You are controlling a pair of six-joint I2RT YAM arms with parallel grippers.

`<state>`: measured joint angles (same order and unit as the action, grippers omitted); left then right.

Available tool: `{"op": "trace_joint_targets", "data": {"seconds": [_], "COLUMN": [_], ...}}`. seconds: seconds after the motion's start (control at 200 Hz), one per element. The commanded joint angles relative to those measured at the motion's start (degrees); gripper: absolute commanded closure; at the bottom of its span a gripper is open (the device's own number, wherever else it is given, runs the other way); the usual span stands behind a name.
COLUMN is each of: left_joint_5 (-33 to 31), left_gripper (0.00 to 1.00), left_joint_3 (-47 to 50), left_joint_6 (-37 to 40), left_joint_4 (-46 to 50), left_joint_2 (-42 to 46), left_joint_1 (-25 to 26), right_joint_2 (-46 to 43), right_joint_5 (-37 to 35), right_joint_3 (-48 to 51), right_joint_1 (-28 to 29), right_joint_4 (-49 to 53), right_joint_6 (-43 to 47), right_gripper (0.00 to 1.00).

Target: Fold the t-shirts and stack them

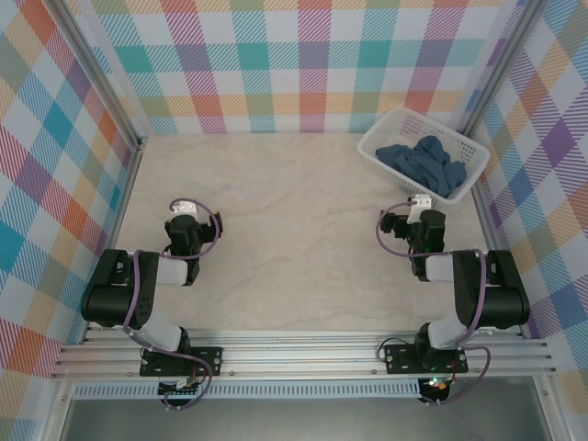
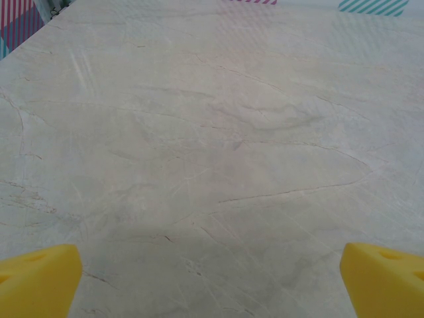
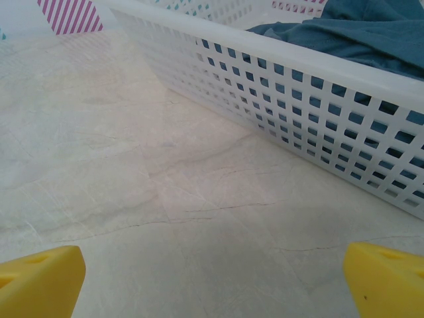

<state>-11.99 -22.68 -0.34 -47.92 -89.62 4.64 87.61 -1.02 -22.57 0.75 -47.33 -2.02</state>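
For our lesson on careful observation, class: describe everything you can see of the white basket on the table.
The basket looks like white plastic. It is rectangular, with a smooth solid rim and mesh walls pierced by rows of small square holes. It stands upright near the far right corner of the pale marbled table, turned askew to the table's edges. Its base rests on the tabletop. Crumpled dark blue t-shirts lie heaped inside, unfolded, and their colour shows through the holes.
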Motion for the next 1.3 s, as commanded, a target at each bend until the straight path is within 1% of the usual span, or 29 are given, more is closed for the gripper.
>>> {"op": "trace_joint_targets", "data": {"seconds": [0.0,0.12,0.15,0.19,0.265,0.29,0.32,0.34,0.365,0.385,0.405,0.425,0.435,0.455,0.465,0.48,0.495,0.515,0.555,0.585,0.64,0.67,0.75,0.805,0.88,0.95,1.08,1.185,1.295], "left_joint_5": [0.72,1.07,1.55,1.12,-4.66,-6.49,-7.45,-7.65,-8.28,-9.25,-11.62,-14.77,-16.54,-19.72,-21.23,-24.02,-25.10,-22.74,-13.13,-8.69,-4.69,-3.13,4.31,7.92,12.30,15.18,17.06,17.69,17.93], "left_gripper": [0.00,0.00,0.00,0.00,0.00,0.00,0.00,0.00,0.00,0.00,0.00,0.00,0.00,0.00,0.00,0.00,0.00,0.00,0.00,0.00,0.00,0.00,0.02,0.05,0.08,0.13,0.18,0.21,0.23], "left_joint_3": [-0.71,-0.31,-0.39,-0.50,-0.51,-0.56,-0.40,-0.32,-0.86,-1.92,-4.30,-7.89,-10.10,-14.57,-16.72,-19.03,-20.90,-22.99,-27.73,-31.91,-38.97,-41.48,-46.67,-49.52,-51.52,-52.07,-51.94,-51.21,-50.24], "left_joint_6": [0.85,0.86,1.15,1.76,3.37,3.97,4.69,4.64,3.82,1.53,-2.37,-10.32,-13.18,-22.95,-25.30,-30.66,-35.15,-37.74,-37.97,-37.86,-36.25,-35.55,-34.81,-34.90,-35.37,-36.15,-36.21,-36.66,-37.07], "left_joint_4": [0.28,-0.22,0.33,2.10,6.73,8.58,8.85,8.03,7.64,8.68,14.06,22.34,29.55,41.07,46.65,51.48,54.87,57.06,59.92,62.70,68.00,68.70,69.57,70.69,70.91,70.71,71.22,71.88,72.17], "left_joint_2": [-0.03,0.39,1.29,3.55,10.16,12.90,16.31,18.34,20.79,22.65,24.61,26.73,27.65,28.79,28.93,28.49,27.59,26.10,22.34,18.93,14.45,13.00,9.79,7.91,6.07,4.94,4.63,5.56,7.15], "left_joint_1": [0.41,0.37,0.43,0.94,4.05,5.13,6.13,6.62,6.94,6.96,6.96,6.91,6.77,6.62,6.32,5.67,4.93,3.25,-0.03,-0.68,0.72,1.89,4.03,5.71,7.76,9.49,11.93,12.66,12.91], "right_joint_2": [0.36,-0.64,-2.01,-4.53,-12.20,-14.71,-17.61,-19.05,-19.68,-19.44,-18.69,-17.61,-17.05,-15.56,-14.60,-13.12,-11.49,-8.86,-3.16,0.98,6.93,9.69,18.33,23.76,29.76,35.21,43.47,49.39,53.18], "right_joint_5": [0.13,0.17,-1.20,-4.93,-12.72,-15.40,-17.96,-16.35,-10.64,-7.42,-6.49,-6.42,-5.35,-1.91,-0.51,0.80,0.62,-0.97,-4.77,-5.91,-5.18,-4.27,-2.10,-0.54,2.02,1.66,1.57,0.47,0.96], "right_joint_3": [-0.55,-0.21,0.04,-0.11,-3.47,-5.65,-10.56,-15.48,-22.11,-26.96,-31.10,-33.86,-34.93,-36.81,-37.78,-39.57,-41.58,-44.72,-51.25,-55.66,-62.86,-66.28,-77.71,-83.93,-89.40,-95.01,-102.13,-107.73,-111.29], "right_joint_1": [-0.31,0.05,1.04,3.22,8.10,9.12,9.55,8.91,7.36,6.11,5.63,5.01,4.69,3.28,2.67,1.92,1.24,0.84,0.14,-0.57,-2.37,-3.73,-6.80,-8.36,-9.99,-10.72,-11.00,-11.04,-11.12], "right_joint_4": [-1.05,-1.37,-0.85,1.36,12.24,16.30,25.18,33.99,45.96,53.30,58.41,60.83,61.23,61.44,61.60,62.22,63.74,66.64,72.50,75.82,79.58,81.16,88.45,92.00,94.85,98.48,102.18,105.15,105.77], "right_joint_6": [0.97,1.57,2.13,3.60,6.21,4.90,-0.46,-5.41,-9.20,-12.44,-16.19,-19.47,-20.27,-20.36,-20.16,-19.97,-20.10,-20.19,-19.60,-19.06,-18.38,-18.66,-19.88,-20.11,-21.00,-21.87,-22.41,-22.74,-22.98], "right_gripper": [0.00,0.00,0.00,0.00,0.00,0.00,0.00,0.00,0.00,0.00,0.00,0.00,0.00,0.00,0.00,0.00,0.00,0.00,0.05,0.08,0.16,0.18,0.23,0.24,0.24,0.24,0.23,0.27,0.31]}}
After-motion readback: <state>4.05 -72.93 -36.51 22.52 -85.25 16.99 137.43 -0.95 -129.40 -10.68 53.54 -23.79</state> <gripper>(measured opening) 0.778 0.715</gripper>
